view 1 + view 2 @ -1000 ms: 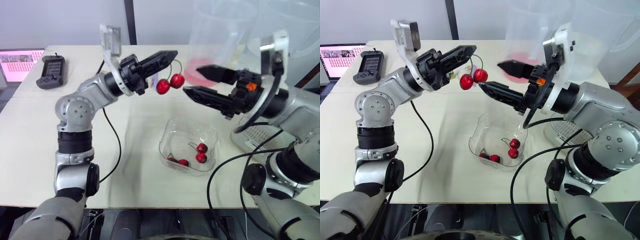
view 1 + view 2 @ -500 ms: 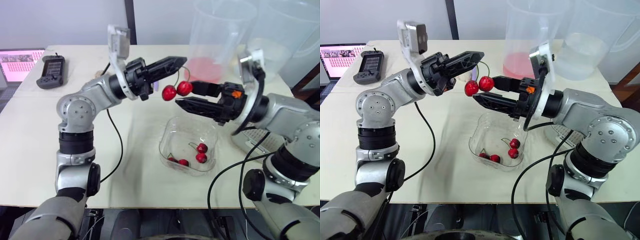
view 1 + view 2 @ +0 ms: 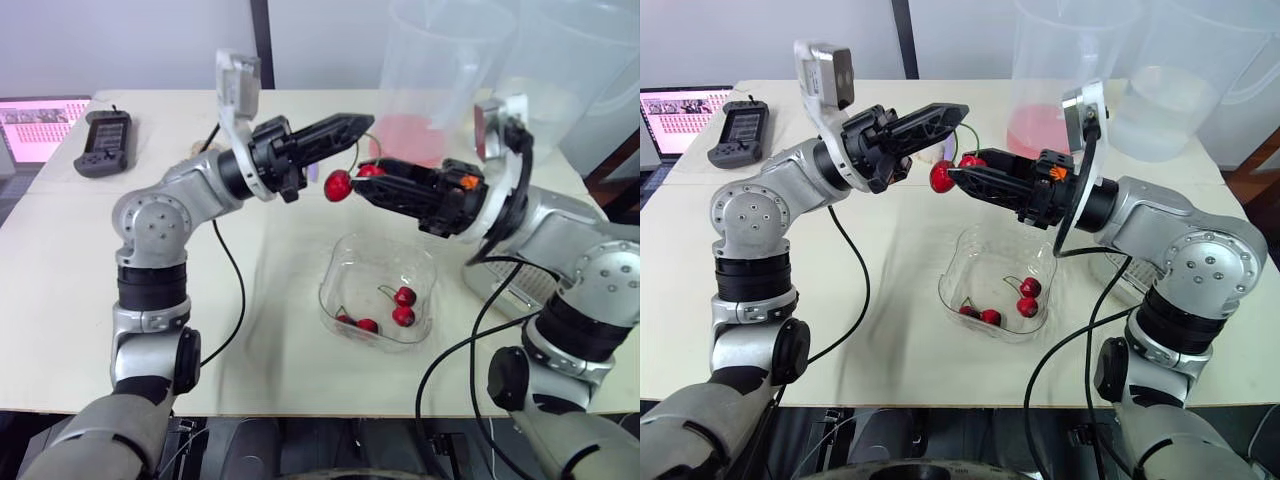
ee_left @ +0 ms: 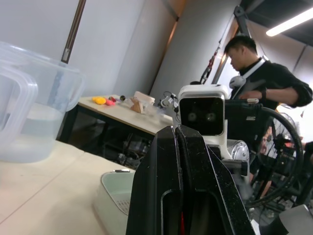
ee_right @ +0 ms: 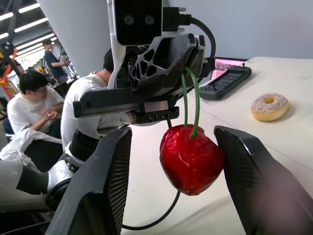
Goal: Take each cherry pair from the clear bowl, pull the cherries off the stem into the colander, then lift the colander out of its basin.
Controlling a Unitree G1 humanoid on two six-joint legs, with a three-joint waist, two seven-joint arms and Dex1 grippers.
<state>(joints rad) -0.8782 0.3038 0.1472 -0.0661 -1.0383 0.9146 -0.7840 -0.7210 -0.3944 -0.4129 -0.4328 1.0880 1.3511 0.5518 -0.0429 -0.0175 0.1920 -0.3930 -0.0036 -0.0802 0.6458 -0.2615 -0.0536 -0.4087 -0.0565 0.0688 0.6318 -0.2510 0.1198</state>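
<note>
- Clenched in the left gripper (image 3: 362, 121), black fingers pressed flat together: the 2 green stems of a glossy red cherry pair (image 3: 339, 185), held in the air above the far edge of the clear plastic bowl (image 3: 372, 268).
- Hanging free just below that gripper's tip: 1 cherry of the pair.
- Set between the 2 black fingers of the right gripper (image 3: 365, 178): the other cherry, touching 1 finger, with a gap to the other in the right wrist view; not yet clamped, pincer closing and straddling the fruit.
- Pointing at each other over the pale table (image 3: 80, 300): both grippers, tips nearly meeting at the cherries.
- In the clear plastic bowl, near the table's front middle: 4 red cherries on thin stems, lying as 2 pairs, 1 pair toward the robot's left corner and 1 toward the right side.
- Behind the right forearm, at the robot's right of the bowl: a white slotted colander (image 3: 1120, 265) sitting in a pale green basin (image 4: 113, 195); mostly hidden, contents impossible to tell.
- At the back of the table: 2 tall clear plastic jugs, 1 with a shallow pink layer at the bottom (image 3: 430, 70), 1 with clear water low down (image 3: 555, 90).
- At the far left corner: a black handheld device (image 3: 102, 143) beside a lit laptop screen (image 3: 35, 125).
- In the right wrist view: a sprinkled doughnut (image 5: 270, 106) lying on the table near the device.
</note>
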